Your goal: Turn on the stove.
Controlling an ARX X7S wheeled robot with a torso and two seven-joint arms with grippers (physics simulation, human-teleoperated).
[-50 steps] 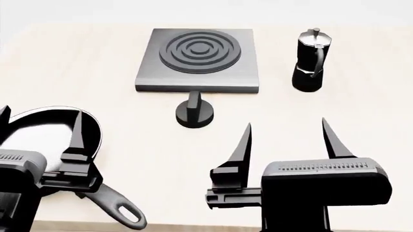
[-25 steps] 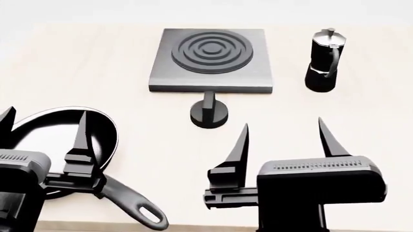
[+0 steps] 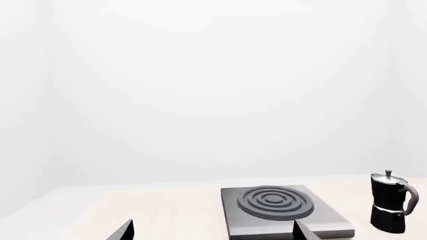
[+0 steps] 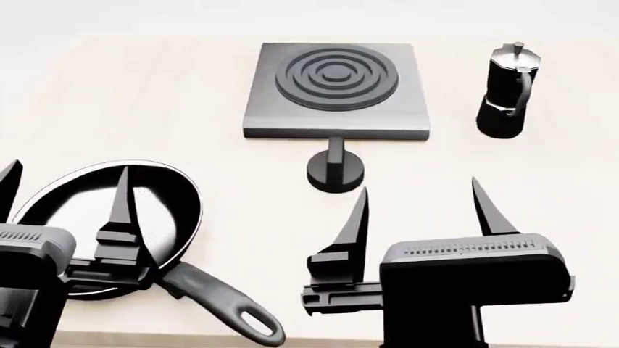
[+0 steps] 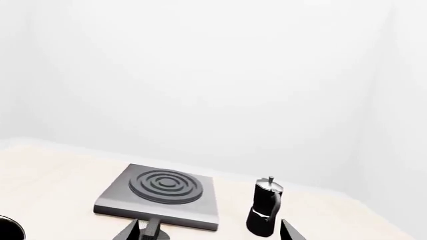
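grippers both spread: left gripper (image 4: 63,192) half cut off over glossy pan (image 4: 106,217), right gripper (image 4: 421,210) near stove (image 4: 334,83), round knob (image 4: 337,172)

One stove (image 4: 334,98) sits on the table (image 4: 145,101), with one ring burner (image 4: 337,74) made of concentric rings, and one knob (image 4: 335,171) in front of it. There is one moka pot (image 4: 508,90) and one frying pan (image 4: 116,221) with a single handle (image 4: 227,312). Two grippers show: the left (image 4: 63,190) and the right (image 4: 421,206), each with two pointed fingers.
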